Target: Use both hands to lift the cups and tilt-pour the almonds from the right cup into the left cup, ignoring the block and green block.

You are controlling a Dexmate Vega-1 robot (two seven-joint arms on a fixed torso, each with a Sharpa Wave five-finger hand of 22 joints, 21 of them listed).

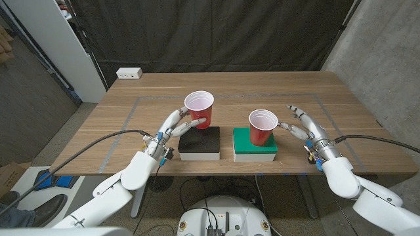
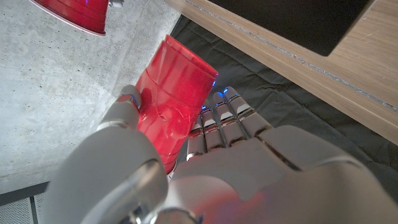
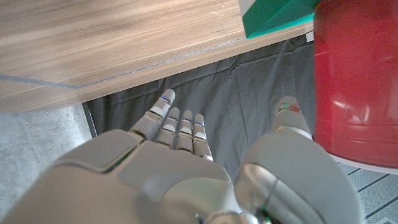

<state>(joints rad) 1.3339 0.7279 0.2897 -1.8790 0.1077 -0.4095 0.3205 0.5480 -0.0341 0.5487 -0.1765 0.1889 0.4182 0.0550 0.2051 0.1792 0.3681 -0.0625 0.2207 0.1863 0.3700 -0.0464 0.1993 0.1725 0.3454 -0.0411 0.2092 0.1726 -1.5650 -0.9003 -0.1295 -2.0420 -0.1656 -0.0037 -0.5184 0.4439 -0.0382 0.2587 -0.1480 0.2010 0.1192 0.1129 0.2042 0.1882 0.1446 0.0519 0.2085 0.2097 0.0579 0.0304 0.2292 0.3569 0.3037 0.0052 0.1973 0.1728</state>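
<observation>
The left red cup (image 1: 199, 108) (image 2: 171, 99) is over the far edge of the black block (image 1: 199, 143), and my left hand (image 1: 172, 124) (image 2: 205, 174) grips its side between thumb and fingers. I cannot tell whether its base touches the block. The right red cup (image 1: 261, 126) (image 3: 357, 81) stands upright on the green block (image 1: 254, 144) (image 3: 273, 15). My right hand (image 1: 303, 124) (image 3: 180, 168) is beside it on its right, with its fingers spread away from the cup and its thumb (image 3: 289, 121) at the cup's wall. Both cups look white inside, and I see no almonds.
Both blocks sit side by side near the front of the wooden table (image 1: 131, 98), inside a taped outline. A white box (image 1: 129, 73) lies at the back left edge. A dark curtain hangs behind. A person's shoe (image 1: 39, 208) is on the floor at front left.
</observation>
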